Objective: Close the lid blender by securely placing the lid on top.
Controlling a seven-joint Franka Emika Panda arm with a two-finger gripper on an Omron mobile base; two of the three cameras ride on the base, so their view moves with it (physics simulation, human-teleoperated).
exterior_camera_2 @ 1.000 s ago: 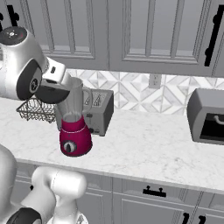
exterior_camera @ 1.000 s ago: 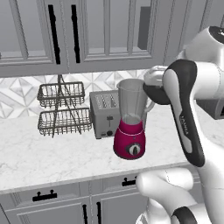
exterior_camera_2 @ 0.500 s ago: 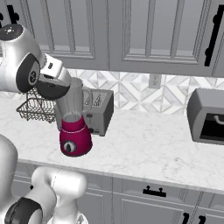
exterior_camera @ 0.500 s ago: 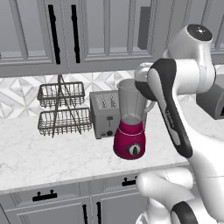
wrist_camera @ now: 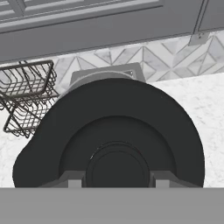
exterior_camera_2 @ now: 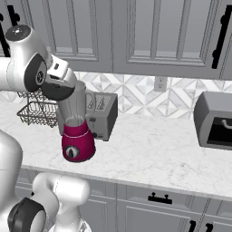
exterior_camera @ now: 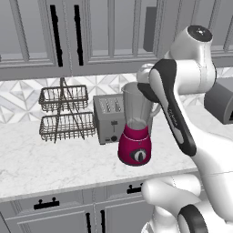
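Gripping the round black lid (wrist_camera: 109,144), my hand (wrist_camera: 116,178) is bringing it toward the clear grey-tinted blender jar (exterior_camera: 136,107) on its magenta base (exterior_camera: 134,145). Lid is not yet centred over the rim; moving it further across the jar comes next, I judge.

- Toaster (exterior_camera: 109,119) is sitting just behind the blender (exterior_camera: 135,125), nearly touching it and blocking approach from the wall side.
- Wire basket rack (exterior_camera: 64,113) is standing near the toaster's left, narrowing that flank.
- Upper cabinets (exterior_camera_2: 136,36) are hanging over the blender, limiting headroom.
- Counter (exterior_camera_2: 149,154) is lying bare between the blender and the dark box-shaped appliance (exterior_camera_2: 214,120) far right, leaving open passage.
- The counter's front strip is staying open.
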